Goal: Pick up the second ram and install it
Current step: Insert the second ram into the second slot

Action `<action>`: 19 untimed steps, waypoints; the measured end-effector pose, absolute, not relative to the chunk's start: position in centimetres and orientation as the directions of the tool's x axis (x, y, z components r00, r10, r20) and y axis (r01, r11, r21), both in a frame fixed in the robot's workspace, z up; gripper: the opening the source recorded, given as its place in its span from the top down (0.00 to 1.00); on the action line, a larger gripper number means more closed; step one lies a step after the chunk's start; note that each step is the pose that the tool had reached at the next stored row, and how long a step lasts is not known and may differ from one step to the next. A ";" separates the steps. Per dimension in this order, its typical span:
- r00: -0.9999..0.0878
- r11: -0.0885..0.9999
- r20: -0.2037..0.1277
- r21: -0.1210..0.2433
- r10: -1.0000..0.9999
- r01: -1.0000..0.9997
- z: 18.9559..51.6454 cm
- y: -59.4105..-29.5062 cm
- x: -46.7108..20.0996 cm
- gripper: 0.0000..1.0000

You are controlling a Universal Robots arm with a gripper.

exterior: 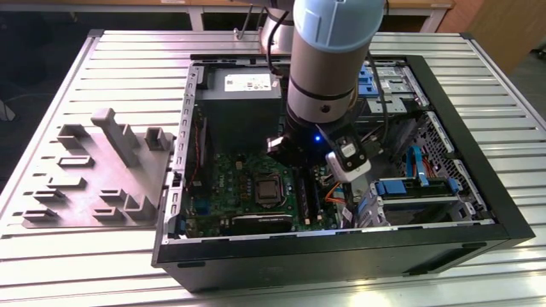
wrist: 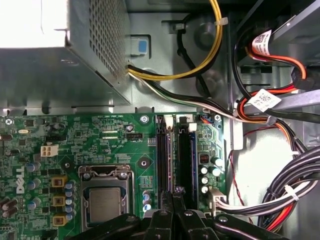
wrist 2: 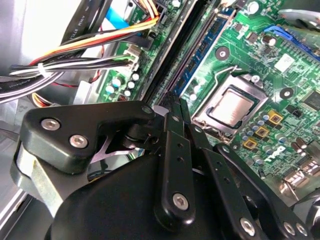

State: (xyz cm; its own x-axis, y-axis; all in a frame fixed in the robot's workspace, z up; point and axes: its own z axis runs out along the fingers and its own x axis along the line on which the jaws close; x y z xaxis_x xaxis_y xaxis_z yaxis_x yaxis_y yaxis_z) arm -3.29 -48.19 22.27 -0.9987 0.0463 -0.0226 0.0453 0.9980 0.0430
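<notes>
The black linkage gripper [wrist: 175, 197], fingers pinched together above the green board's long black slot sockets [wrist: 162, 155], seems to be seating the thin dark second ram [wrist 2: 200, 47].

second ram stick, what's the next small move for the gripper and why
Probably a short, straight push down. The jaws of the gripper look shut on the thin dark blue-black ram stick, which already lies in line with the long black slot sockets of the green board.

We see a workshop or robotics lab: an opened computer case [exterior: 341, 211] lies on a ribbed metal bench [exterior: 128, 70], beside a grey parts tray [exterior: 94, 173], under a robot arm [exterior: 328, 57].
</notes>
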 end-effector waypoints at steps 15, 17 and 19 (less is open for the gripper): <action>-0.999 0.998 -0.023 0.045 0.047 0.046 21.7 -48.2 -3.3 0.89; -0.999 0.998 -0.023 0.045 0.047 0.046 21.7 -48.2 -3.3 0.89; -0.999 0.998 -0.023 0.045 0.047 0.046 21.7 -48.2 -3.3 0.89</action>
